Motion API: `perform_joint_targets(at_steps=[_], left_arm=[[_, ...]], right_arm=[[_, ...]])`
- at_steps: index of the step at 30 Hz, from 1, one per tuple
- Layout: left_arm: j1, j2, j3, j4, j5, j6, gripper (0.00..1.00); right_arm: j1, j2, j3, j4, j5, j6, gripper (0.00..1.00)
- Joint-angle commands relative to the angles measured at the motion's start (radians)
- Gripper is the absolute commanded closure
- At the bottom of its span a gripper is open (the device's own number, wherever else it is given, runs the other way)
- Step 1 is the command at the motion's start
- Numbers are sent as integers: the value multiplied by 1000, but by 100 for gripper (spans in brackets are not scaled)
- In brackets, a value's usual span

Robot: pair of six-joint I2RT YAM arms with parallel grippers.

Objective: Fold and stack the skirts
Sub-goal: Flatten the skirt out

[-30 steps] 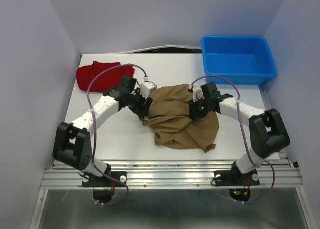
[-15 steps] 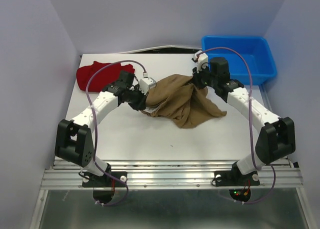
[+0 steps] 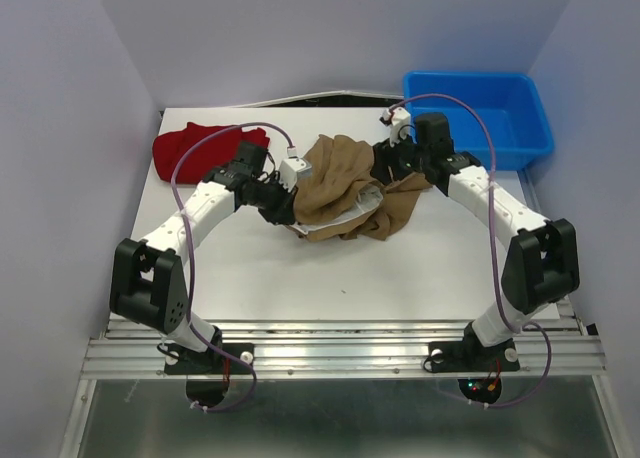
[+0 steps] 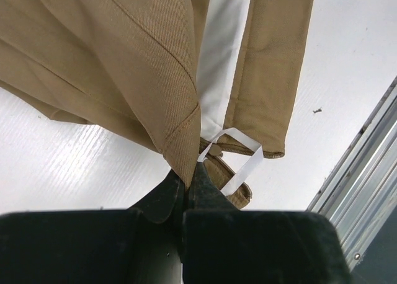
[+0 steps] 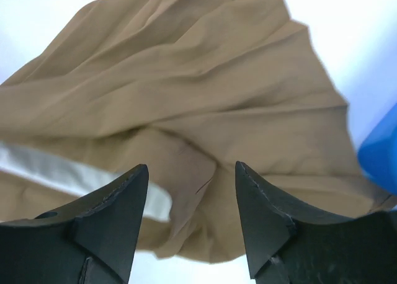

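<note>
While our left gripper [image 4: 186, 175] is pinching the nine-o'clock edge of the limp tan-brown cloth skirt [image 3: 345, 183], our right gripper [image 5: 191, 169] is hovering open, empty.

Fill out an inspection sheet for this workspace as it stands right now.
Surface: white table, with one small dark speck.
Job's things: tan skirt bunched at centre, white lining showing; red skirt lying at far left, apart from it; nothing stacked.
Clutter: blue bin at far right, nothing seen inside.
Grippers: left gripper jaws shut on the tan skirt's edge; right gripper jaws open above it, holding nothing.
Cables: purple cables loop over both arms.
Surroundings: pale walls on three sides; metal rail at near edge.
</note>
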State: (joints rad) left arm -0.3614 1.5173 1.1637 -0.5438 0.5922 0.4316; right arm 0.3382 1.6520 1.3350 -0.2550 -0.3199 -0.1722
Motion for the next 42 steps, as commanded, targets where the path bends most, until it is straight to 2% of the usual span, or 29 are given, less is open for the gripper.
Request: perform_joint_targets(at_steps=[1, 7, 12, 16, 19, 21, 22, 23, 25, 30, 36, 37, 38, 40, 41, 42], left_arm=[[10, -2, 50, -15, 69, -8, 100], [13, 11, 56, -16, 63, -8, 100], [18, 9, 71, -31, 63, -5, 100], [24, 7, 77, -25, 63, -17, 100], [25, 9, 76, -21, 63, -22, 100], [27, 6, 76, -16, 64, -24, 100], [27, 6, 74, -18, 63, -24, 100], [29, 7, 74, -16, 55, -27, 100], [33, 3, 65, -13, 54, -33, 100], [36, -25, 22, 74, 72, -88, 100], [35, 24, -6, 122, 121, -128, 100], [35, 30, -4, 125, 127, -134, 100], [35, 40, -4, 133, 132, -139, 100], [35, 47, -4, 139, 142, -142, 100], [35, 50, -4, 139, 146, -142, 100], [35, 53, -7, 139, 152, -140, 100]], right_arm=[[-42, -103, -49, -53, -149, 11, 40], [-62, -38, -8, -118, -220, -33, 41], [-62, 48, 99, -213, -235, -133, 44], [-62, 114, 180, -354, -237, -213, 50], [-62, 143, 191, -382, -194, -246, 56], [-62, 146, 190, -405, -185, -268, 69], [-62, 137, 182, -411, -177, -280, 85], [-62, 126, 153, -411, -177, -285, 93], [-62, 91, 110, -417, -201, -288, 99], [-51, -70, -58, -399, -287, -236, 99], [13, -107, -204, -342, -320, -158, 97], [27, -103, -212, -325, -317, -132, 94], [27, -98, -226, -314, -317, -124, 76], [36, -89, -226, -305, -315, -116, 65], [36, -75, -221, -314, -306, -116, 54], [36, -69, -199, -331, -301, -125, 51]])
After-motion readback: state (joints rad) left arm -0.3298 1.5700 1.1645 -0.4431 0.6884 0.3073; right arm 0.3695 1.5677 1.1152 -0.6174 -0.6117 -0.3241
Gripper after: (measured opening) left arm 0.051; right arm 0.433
